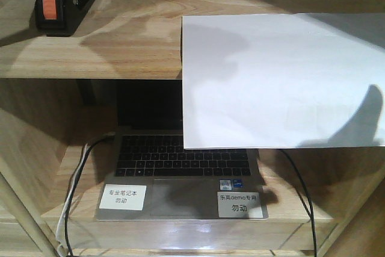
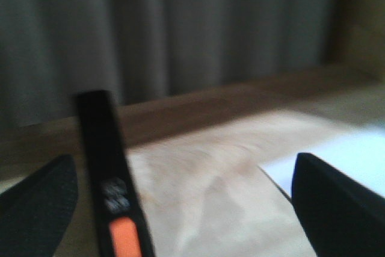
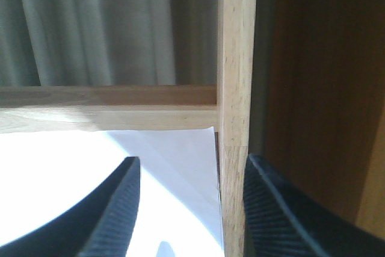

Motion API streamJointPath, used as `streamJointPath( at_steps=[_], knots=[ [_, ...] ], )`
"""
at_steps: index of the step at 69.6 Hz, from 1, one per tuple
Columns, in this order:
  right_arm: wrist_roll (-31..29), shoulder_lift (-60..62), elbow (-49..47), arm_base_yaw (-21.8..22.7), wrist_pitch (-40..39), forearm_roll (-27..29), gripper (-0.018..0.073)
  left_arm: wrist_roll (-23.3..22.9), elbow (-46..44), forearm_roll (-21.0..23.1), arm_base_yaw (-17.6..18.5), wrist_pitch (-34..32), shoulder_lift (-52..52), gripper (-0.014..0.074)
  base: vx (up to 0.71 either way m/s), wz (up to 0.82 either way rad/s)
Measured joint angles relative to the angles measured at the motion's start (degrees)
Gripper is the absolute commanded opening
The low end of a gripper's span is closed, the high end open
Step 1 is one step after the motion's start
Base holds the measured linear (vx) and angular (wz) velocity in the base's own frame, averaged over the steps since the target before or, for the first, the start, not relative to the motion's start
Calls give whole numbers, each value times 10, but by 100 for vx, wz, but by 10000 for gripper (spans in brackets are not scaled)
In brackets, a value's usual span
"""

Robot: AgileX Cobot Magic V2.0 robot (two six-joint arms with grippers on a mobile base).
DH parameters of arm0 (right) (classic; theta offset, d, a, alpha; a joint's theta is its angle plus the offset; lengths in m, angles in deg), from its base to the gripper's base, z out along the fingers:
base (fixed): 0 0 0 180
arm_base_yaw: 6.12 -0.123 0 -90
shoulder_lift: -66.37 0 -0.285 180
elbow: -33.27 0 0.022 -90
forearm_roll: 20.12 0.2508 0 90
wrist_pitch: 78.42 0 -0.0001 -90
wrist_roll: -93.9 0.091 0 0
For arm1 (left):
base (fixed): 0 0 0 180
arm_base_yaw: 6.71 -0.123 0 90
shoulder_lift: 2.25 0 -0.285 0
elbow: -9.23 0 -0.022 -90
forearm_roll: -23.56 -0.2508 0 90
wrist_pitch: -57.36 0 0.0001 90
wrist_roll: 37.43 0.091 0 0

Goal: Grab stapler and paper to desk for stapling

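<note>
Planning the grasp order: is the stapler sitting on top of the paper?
No, the stapler sits on the bare shelf at the left, well apart from the paper.

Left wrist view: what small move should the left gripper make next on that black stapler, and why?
Probably shift the left gripper sideways to centre on the black elongated stapler with the orange patch, then advance and close: its jaws stand open with the stapler still ahead of them, nearer one finger, not yet clamped.

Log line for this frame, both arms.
left end effector: open, short of stapler, ungripped | right end effector: open, at paper edge by shelf upright | both items on shelf
</note>
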Motion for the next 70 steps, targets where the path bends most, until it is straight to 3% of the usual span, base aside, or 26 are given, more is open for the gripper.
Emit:
streamJointPath(
  at_steps=[19, 33, 56, 70],
  knots=[
    [0, 0, 0, 0, 0, 0, 363, -22, -114, -28, -1, 89, 113, 659, 0, 0],
    [0, 0, 0, 0, 0, 0, 363, -24, -162, -31, -27, 128, 172, 645, 0, 0],
    [0, 0, 0, 0, 0, 0, 363, -24, -172, -1, -83, 140, 210, 630, 0, 0],
    [0, 0, 0, 0, 0, 0, 363, -24, -172, 8, -96, 139, 229, 619, 0, 0]
  ],
)
